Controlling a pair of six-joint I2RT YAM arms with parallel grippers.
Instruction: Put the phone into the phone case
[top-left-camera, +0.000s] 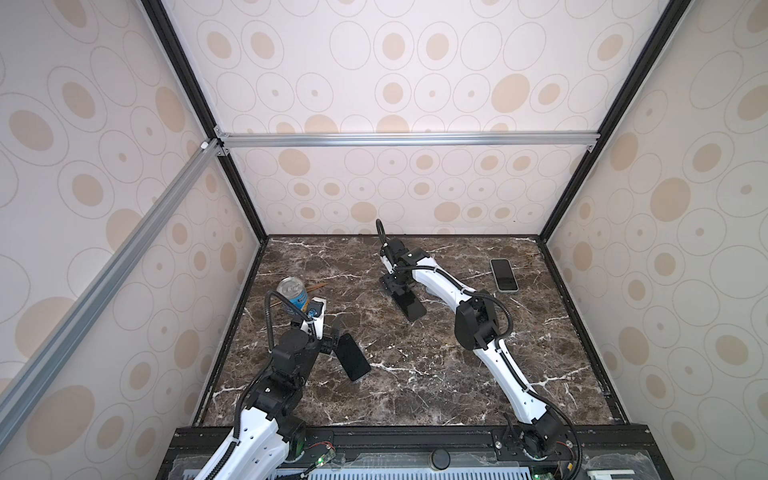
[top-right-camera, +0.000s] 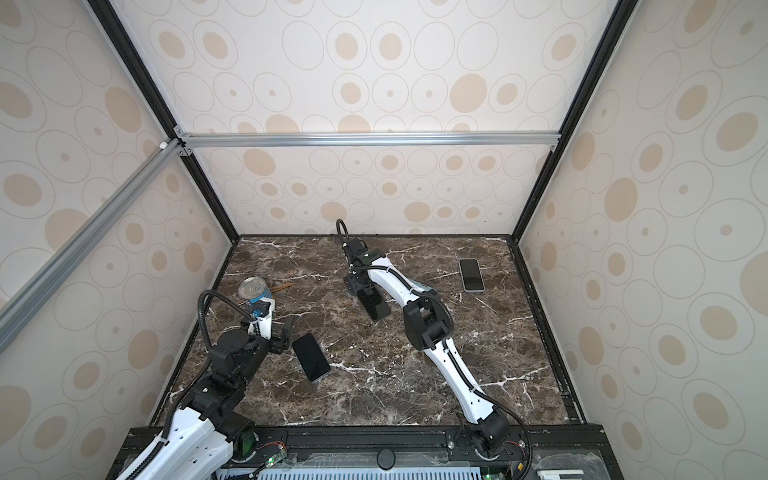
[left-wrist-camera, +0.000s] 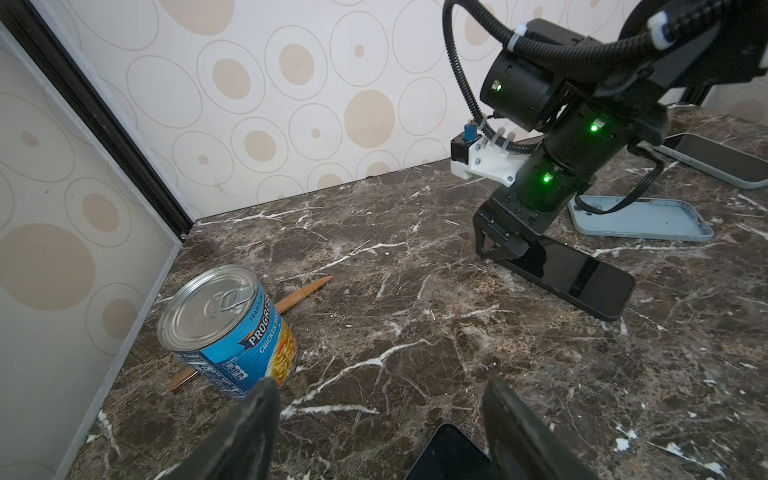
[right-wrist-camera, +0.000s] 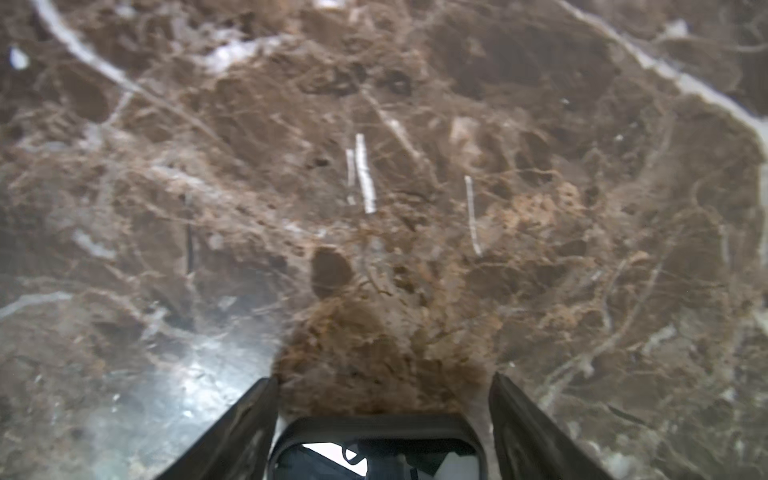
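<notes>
- Right gripper (top-left-camera: 395, 289): out over mid-table, fingers on either side of one end of the phone (top-left-camera: 409, 306). In the right wrist view they sit right at the phone's edges, but cannot tell whether clamped or merely flanking.
- Phone: black, screen up, on the marble table (top-left-camera: 415, 395) near its middle, back end between those fingers.
- Phone case (left-wrist-camera: 648, 216): pale grey-blue, hollow side up, flat on the table just beyond the right arm's wrist in the left wrist view. Near the phone, not touching it; largely hidden under that arm in both top views.
- Left gripper (left-wrist-camera: 380, 384): released, fingers wide apart, grasping nothing. Raised over the table's left side, with a corner of a second phone (top-left-camera: 352, 357) just beside one finger.
- Third phone (top-left-camera: 504, 275): flat at the far right, well apart from both grippers.
- Soup can (left-wrist-camera: 228, 332): near the left wall, with a wooden stick (left-wrist-camera: 305, 293) showing on both sides of it.
</notes>
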